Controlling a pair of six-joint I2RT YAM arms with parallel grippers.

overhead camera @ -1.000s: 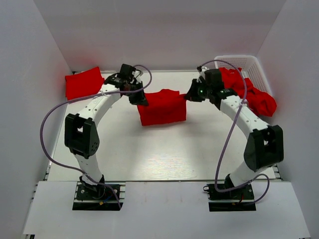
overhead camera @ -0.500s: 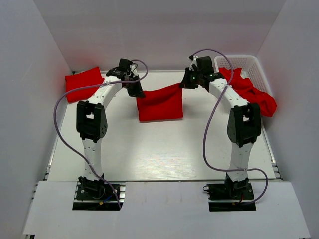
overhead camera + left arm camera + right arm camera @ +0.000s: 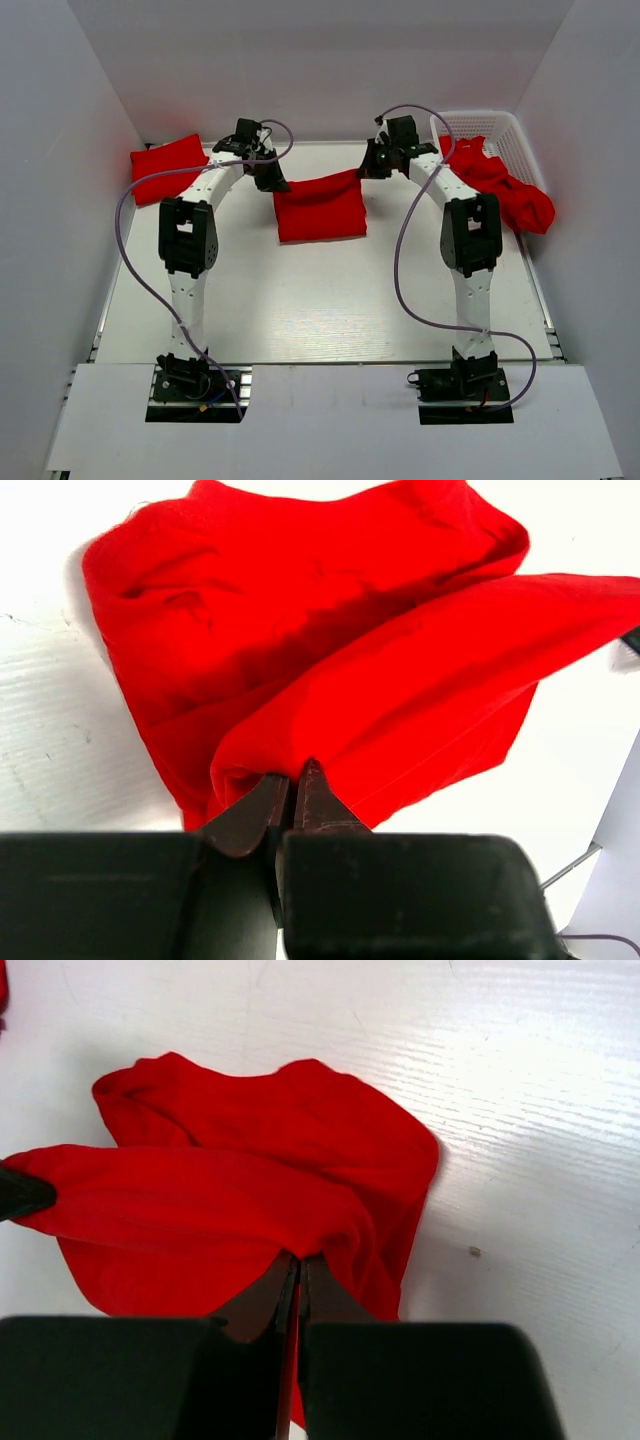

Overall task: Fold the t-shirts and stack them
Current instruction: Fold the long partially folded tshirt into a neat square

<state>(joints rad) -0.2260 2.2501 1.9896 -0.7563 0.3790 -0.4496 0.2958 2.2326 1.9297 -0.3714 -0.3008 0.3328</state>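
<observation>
Top external view: a plain bright red soft-cloth t-shirt (image 3: 320, 208) hangs stretched as a loose, sagging rectangle, well left of the white plastic lattice basket (image 3: 478, 120). A crumpled heap of red shirts (image 3: 505, 190) spills over that basket's rim, and a folded red shirt (image 3: 168, 167) lies farthest left of it.

Left wrist view: the left gripper (image 3: 293, 780), fully closed, pinches a rumpled fold of the hanging shirt.

Right wrist view: the right gripper (image 3: 300, 1263), fully closed, clamps the opposite corner above the white table (image 3: 520, 1110).

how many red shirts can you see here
3 visible: a folded shirt at the far left, a middle shirt pinched by the left end effector and right end effector, and a heap spilling from the basket, possibly hiding more.
</observation>
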